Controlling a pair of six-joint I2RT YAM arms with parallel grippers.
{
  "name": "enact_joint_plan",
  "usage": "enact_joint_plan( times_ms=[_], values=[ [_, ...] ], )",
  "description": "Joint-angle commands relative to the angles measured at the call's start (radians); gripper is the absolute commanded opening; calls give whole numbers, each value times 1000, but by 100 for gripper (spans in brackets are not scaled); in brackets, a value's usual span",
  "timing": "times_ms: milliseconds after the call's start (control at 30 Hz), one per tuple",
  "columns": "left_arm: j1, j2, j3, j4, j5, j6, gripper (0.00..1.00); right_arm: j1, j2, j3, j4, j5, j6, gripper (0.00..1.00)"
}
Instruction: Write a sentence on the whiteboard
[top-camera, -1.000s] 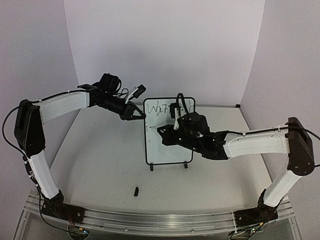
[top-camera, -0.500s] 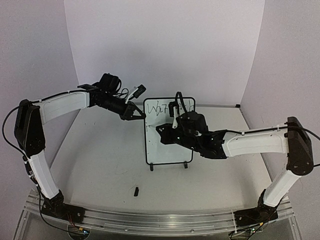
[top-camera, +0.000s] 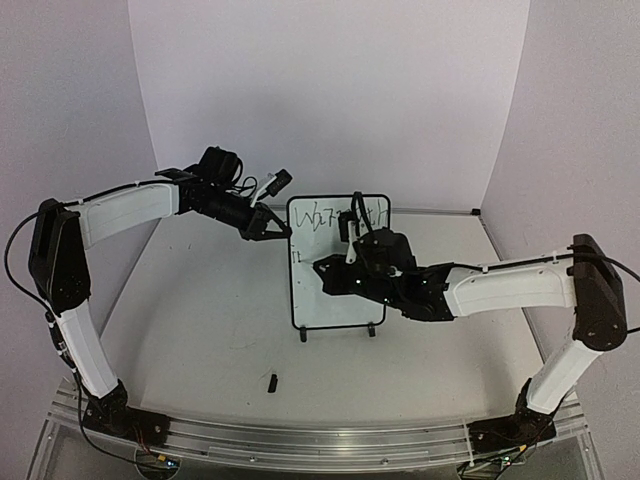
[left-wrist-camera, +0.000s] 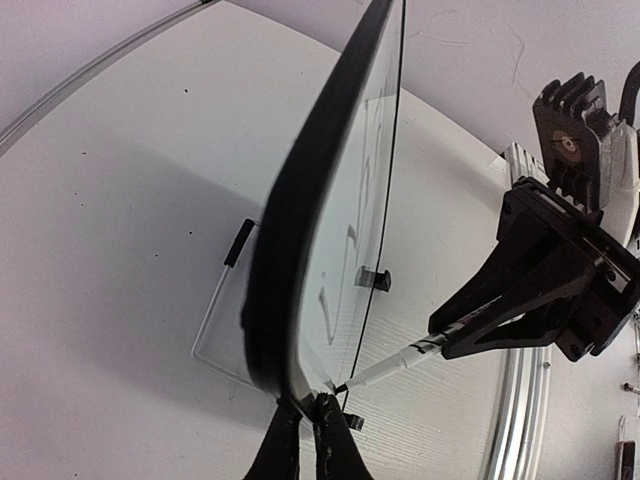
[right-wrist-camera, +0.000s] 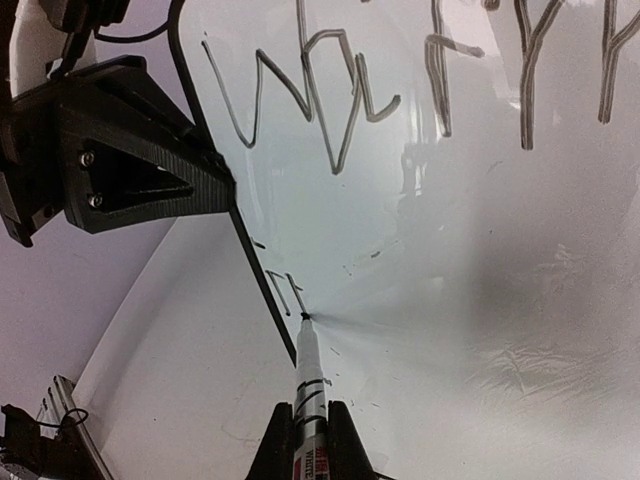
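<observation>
The whiteboard (top-camera: 335, 310) stands upright on two black feet at the table's middle. My left gripper (top-camera: 283, 232) is shut on its upper left edge; in the left wrist view the fingertips (left-wrist-camera: 303, 430) pinch the black frame (left-wrist-camera: 300, 230). My right gripper (top-camera: 322, 268) is shut on a white marker (right-wrist-camera: 308, 385), whose tip touches the board near the left frame. The sentence (right-wrist-camera: 340, 100) has one line of dark letters across the top. Two short strokes (right-wrist-camera: 285, 290) sit below it, just above the tip. The marker (left-wrist-camera: 395, 365) also shows in the left wrist view.
A small black marker cap (top-camera: 272, 381) lies on the table in front of the board. Purple walls close in the table at the back and on both sides. A metal rail (top-camera: 320, 440) with the arm bases runs along the near edge.
My right gripper shifted slightly up, then back down, along the board's left side with the marker on the surface. The left arm and the board have not moved.
</observation>
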Motion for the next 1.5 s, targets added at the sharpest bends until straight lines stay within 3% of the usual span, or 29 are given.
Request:
enact_joint_plan(
  times_ms=[0, 600, 1467],
  values=[
    [-5, -29, -14, -52, -60, 65, 0, -3, 16, -4, -19, 27, 13, 0],
    [-5, -31, -14, -53, -59, 66, 0, -3, 1, 31, 81, 69, -9, 0],
    [-5, -29, -14, -52, -58, 66, 0, -3, -64, -70, 96, 184, 24, 0]
  ],
)
